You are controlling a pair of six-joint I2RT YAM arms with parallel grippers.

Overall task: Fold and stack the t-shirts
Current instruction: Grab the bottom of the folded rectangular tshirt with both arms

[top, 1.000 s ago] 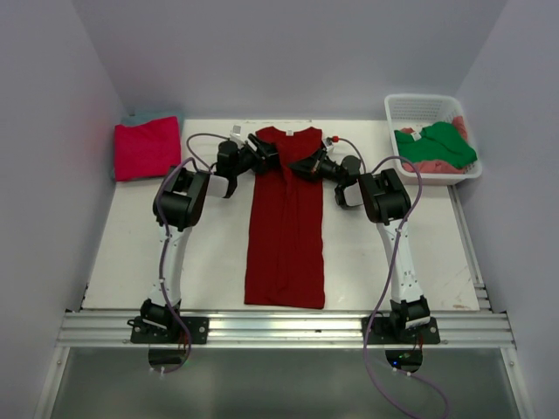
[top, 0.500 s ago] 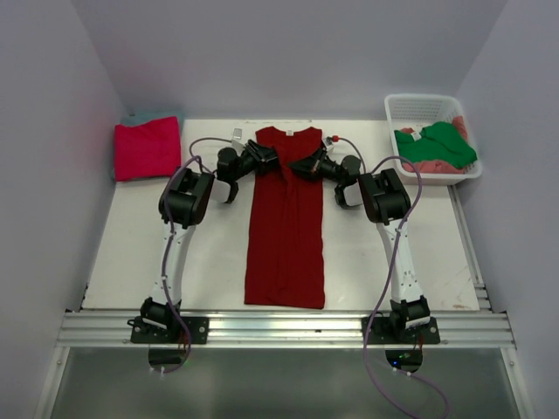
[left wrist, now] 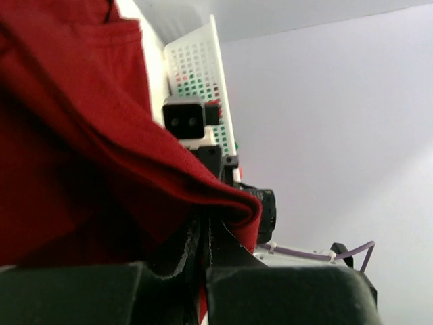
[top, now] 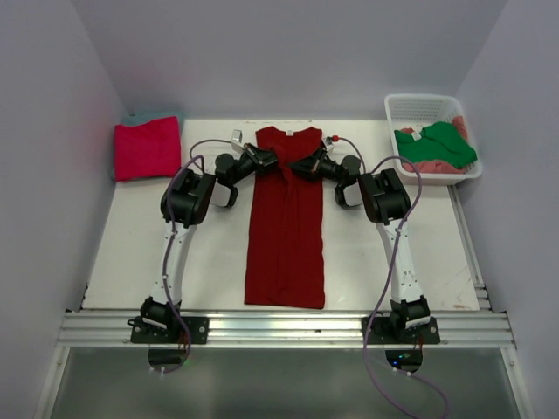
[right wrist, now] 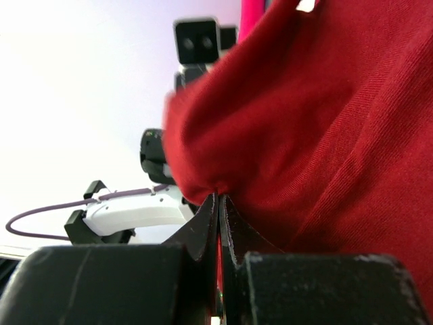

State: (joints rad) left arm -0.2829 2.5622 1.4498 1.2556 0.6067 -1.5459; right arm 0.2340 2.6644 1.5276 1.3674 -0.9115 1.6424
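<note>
dark red t-shirt (top: 286, 227), magenta-pink t-shirt (top: 147, 148), white basket (top: 424, 108)

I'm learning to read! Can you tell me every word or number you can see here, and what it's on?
No word, number or sign can be read in any view.
Small white tag at the collar of the dark red t-shirt: too small to read.
White basket: plain, no writing visible.
</note>
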